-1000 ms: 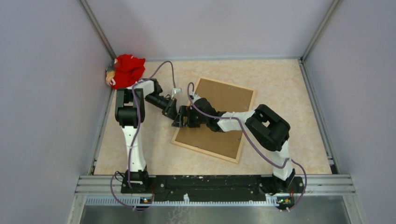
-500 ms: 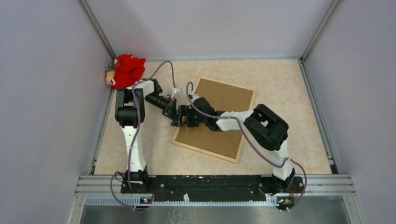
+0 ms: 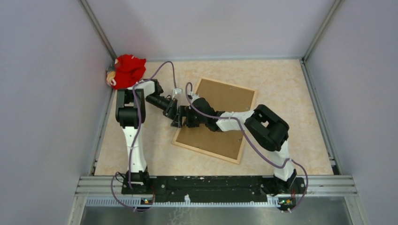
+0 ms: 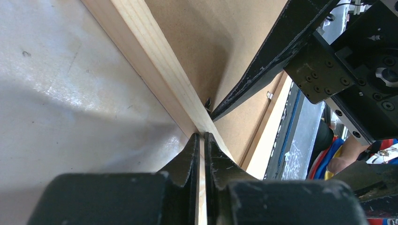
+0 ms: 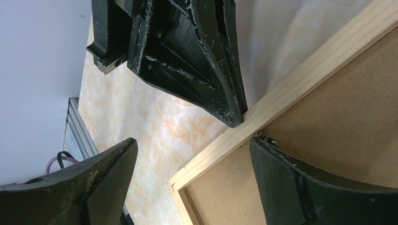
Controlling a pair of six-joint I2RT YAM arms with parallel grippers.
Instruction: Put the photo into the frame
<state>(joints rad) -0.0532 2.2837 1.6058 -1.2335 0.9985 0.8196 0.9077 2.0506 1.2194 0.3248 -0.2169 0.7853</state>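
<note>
The frame [image 3: 206, 153] lies face down on the table, with the brown backing board [image 3: 225, 101] inside its light-wood rails. The photo is not in view. My left gripper [image 3: 177, 119] is at the frame's left rail, and in the left wrist view its jaws [image 4: 202, 137] are shut on each other, with their tips at the thin wooden edge [image 4: 141, 51]. My right gripper [image 3: 184, 117] is open and straddles the same rail [image 5: 300, 79]. One finger is over the bare table. The other fingertip touches a small metal tab [image 5: 266, 138] on the backing board [image 5: 347, 122].
A red cloth toy [image 3: 127, 70] lies in the far left corner against the wall. Grey walls close the table on three sides. The two arms meet tip to tip at the frame's left rail.
My right arm has edged slightly left towards the frame's left rail. My left arm and the frame have not visibly moved.
</note>
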